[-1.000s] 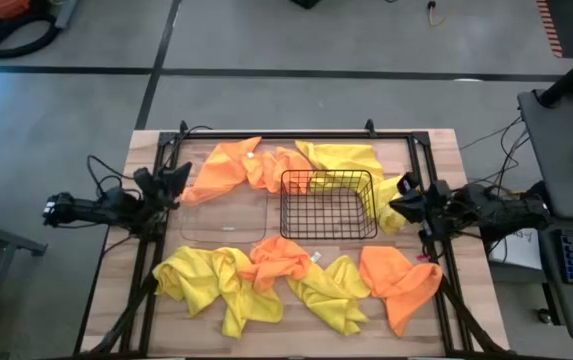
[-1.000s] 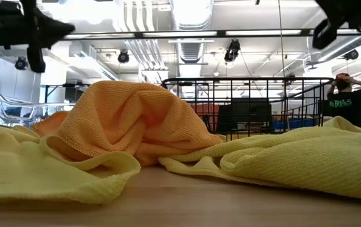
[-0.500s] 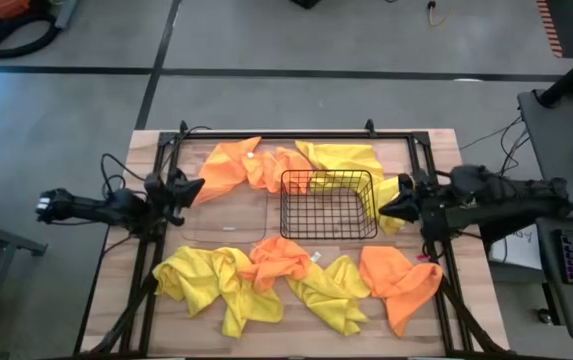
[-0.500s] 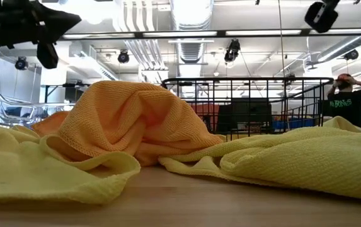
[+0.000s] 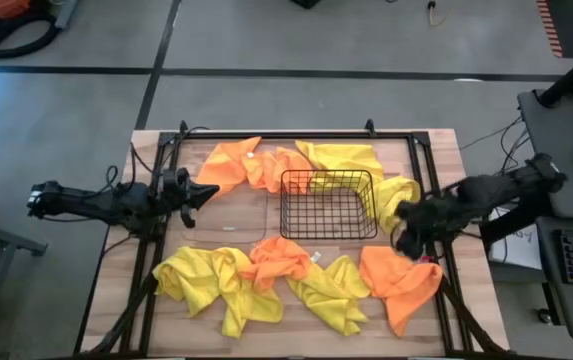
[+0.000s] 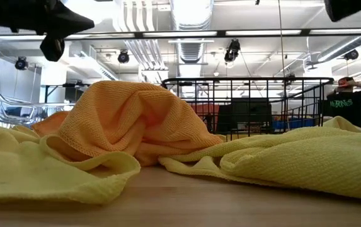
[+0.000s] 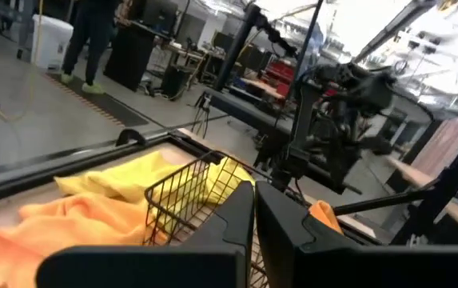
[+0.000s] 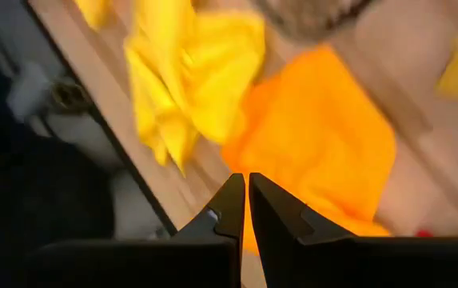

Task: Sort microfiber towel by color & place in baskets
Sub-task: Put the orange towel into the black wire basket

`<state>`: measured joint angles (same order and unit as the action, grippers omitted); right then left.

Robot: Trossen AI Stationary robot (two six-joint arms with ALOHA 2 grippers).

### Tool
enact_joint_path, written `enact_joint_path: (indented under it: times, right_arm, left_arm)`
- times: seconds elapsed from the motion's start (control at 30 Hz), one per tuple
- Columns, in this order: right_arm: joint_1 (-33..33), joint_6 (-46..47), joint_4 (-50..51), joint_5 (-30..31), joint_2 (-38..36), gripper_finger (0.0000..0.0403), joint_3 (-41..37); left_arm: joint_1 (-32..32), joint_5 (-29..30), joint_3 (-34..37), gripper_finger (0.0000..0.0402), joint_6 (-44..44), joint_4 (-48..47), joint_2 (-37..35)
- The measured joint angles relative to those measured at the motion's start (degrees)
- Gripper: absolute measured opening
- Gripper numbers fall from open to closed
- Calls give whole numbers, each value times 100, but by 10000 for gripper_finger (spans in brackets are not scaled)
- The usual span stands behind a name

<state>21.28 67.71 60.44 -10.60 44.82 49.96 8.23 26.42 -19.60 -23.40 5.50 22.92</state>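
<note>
Orange and yellow microfiber towels lie in two rows. In the far row are orange ones (image 5: 228, 165) and yellow ones (image 5: 346, 158). In the near row are a yellow heap (image 5: 206, 280), an orange one (image 5: 278, 262), a yellow one (image 5: 331, 292) and an orange one (image 5: 401, 280). Between the rows stand the black wire basket (image 5: 328, 205) and, to its left, the clear basket (image 5: 221, 215). My left gripper (image 5: 209, 191) is shut and points level over the clear basket's left end. My right gripper (image 5: 403, 240) is shut and tips down above the near-right orange towel (image 8: 324, 152).
A black rail frame (image 5: 266, 133) runs around the working area, and both arms reach in over its side rails. A person (image 6: 344, 101) stands in the room beyond the far edge. Bare wood shows at the table's near right corner (image 5: 466, 320).
My left gripper has tipped up to level and moved toward the table's right, over the clear basket's end. My right gripper has rolled, tipped to point down and swung toward the near edge, over the near-right orange towel. Both stay shut; no towel has moved.
</note>
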Motion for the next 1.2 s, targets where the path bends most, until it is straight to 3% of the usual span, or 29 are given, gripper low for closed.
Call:
enact_joint_path:
  times: [0.1,0.3,0.57,0.97,1.07,1.2]
  right_arm:
    - [473,399,-119,126,290,18,-128]
    - [1145,576,-697,968,867,18,-138]
    - [1295,-430,-935,893,1557,18,-140]
    - [1300,220,-880,457,2128,20,-138]
    - [1300,325,-868,204,2201,41,-138]
    - [1300,814,-870,158,2282,104,-138]
  left_arm:
    - [0,-1,-237,0,187,-22,246]
    - [0,-1,-551,0,434,-35,639]
    - [0,-3,-1124,0,722,-31,1039]
    - [0,-410,-1690,0,1093,-53,1509]
    - [0,-412,-1702,0,1093,-73,1593]
    - [0,-414,-1635,0,1093,-98,1650]
